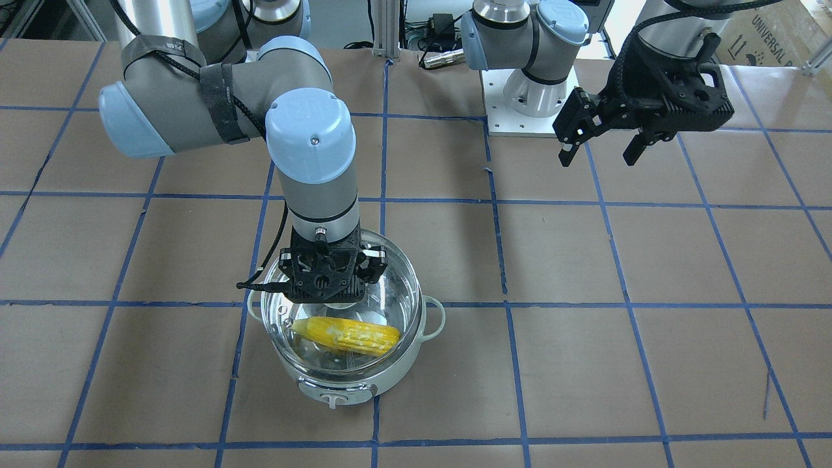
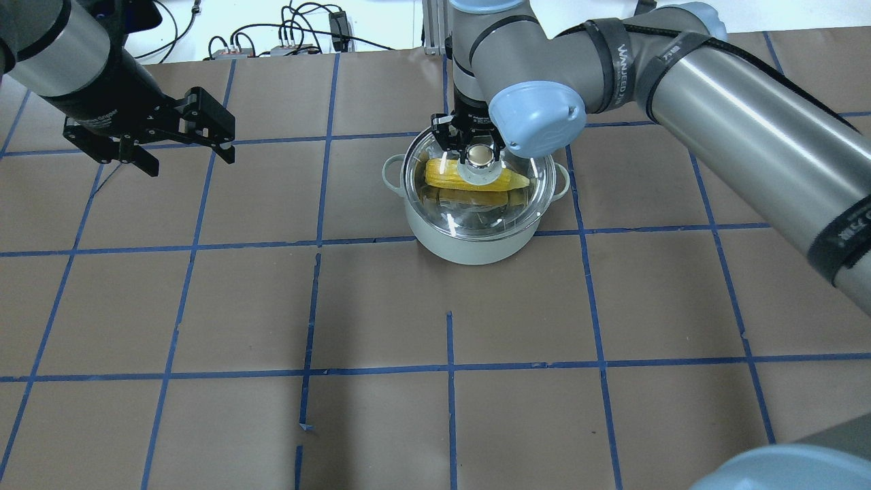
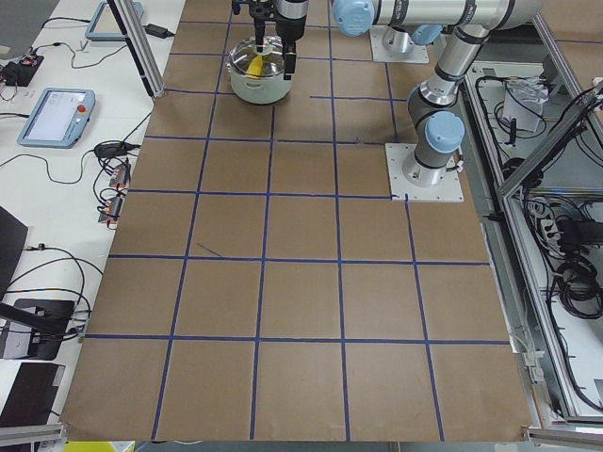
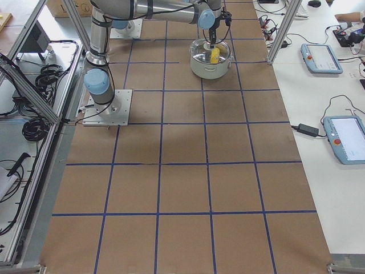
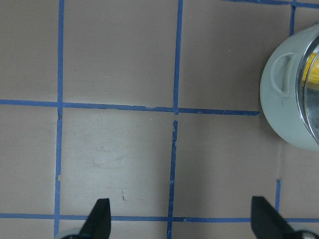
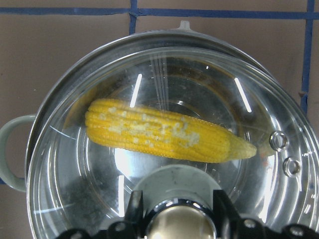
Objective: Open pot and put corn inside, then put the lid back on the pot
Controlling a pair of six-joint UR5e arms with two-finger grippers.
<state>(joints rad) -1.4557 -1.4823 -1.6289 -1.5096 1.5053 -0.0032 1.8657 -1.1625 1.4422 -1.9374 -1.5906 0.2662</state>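
Clamping the knob [image 2: 480,155], my right gripper [image 6: 177,209] holds the one lid [image 6: 259,99] over the one pot [image 2: 469,248]; I cannot tell if it is seated. One corn [image 6: 159,132] lies inside. At the pot's nine o'clock in the overhead view, my left gripper [image 2: 187,156] hangs with fingers spread.

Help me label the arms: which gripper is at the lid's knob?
The right gripper, fingers flanking the knob of the lid over the pot; the left gripper hangs open well aside.
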